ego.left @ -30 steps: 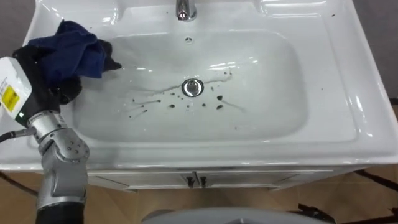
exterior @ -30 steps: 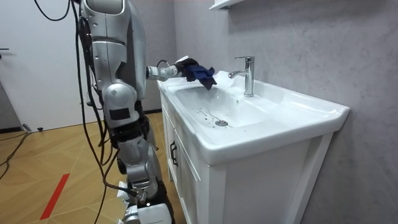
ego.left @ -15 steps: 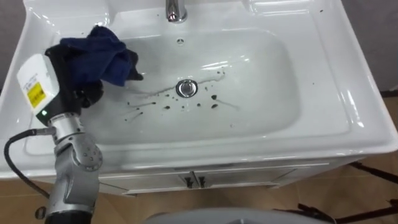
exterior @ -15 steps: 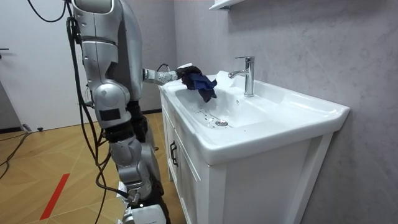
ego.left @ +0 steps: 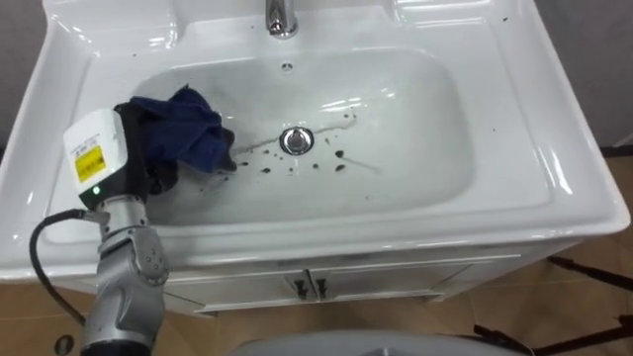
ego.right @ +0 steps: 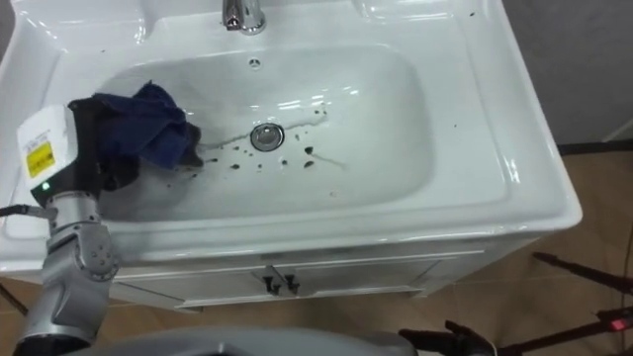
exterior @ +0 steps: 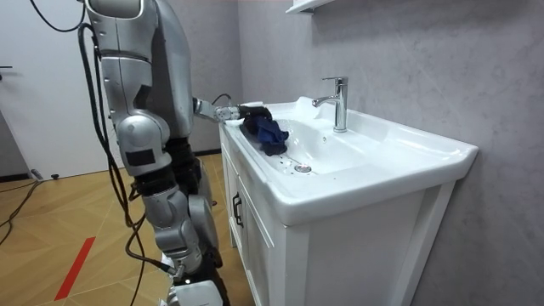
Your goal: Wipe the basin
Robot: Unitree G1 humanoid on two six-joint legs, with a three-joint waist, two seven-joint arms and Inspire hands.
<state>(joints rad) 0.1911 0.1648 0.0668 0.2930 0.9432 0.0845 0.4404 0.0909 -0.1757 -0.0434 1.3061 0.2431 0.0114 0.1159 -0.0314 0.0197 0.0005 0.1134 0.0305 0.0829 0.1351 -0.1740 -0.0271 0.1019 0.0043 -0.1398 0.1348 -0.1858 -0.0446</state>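
Porcelain, white and glossy, forms the basin [ego.left: 554, 188]: a broad rectangular bowl with rounded corners, set in a flat counter rim that catches the ceiling light. A chrome faucet [ego.left: 281, 15] stands at the back, and a round chrome drain [ego.left: 295, 140] sits in the middle of the bowl. Dark spots [ego.left: 339, 165] and thin streaks lie scattered about the drain. Below, the white cabinet [exterior: 357, 246] has two small metal handles at its centre seam.

The robot stands at the front of the cabinet, on the wooden floor [exterior: 68, 221]. Its left hand [ego.left: 148, 158], black and matte, grips a soft, crumpled dark-blue cloth [ego.left: 193, 138], its fingers curled into the bunched folds. The cloth rests on the bowl's left slope, its edge just beside the nearest streaks.

A second ago the cloth was held up over the basin's left rim. Since then the arm has come down and carried it into the bowl, closer to the drain. The spots are unchanged.
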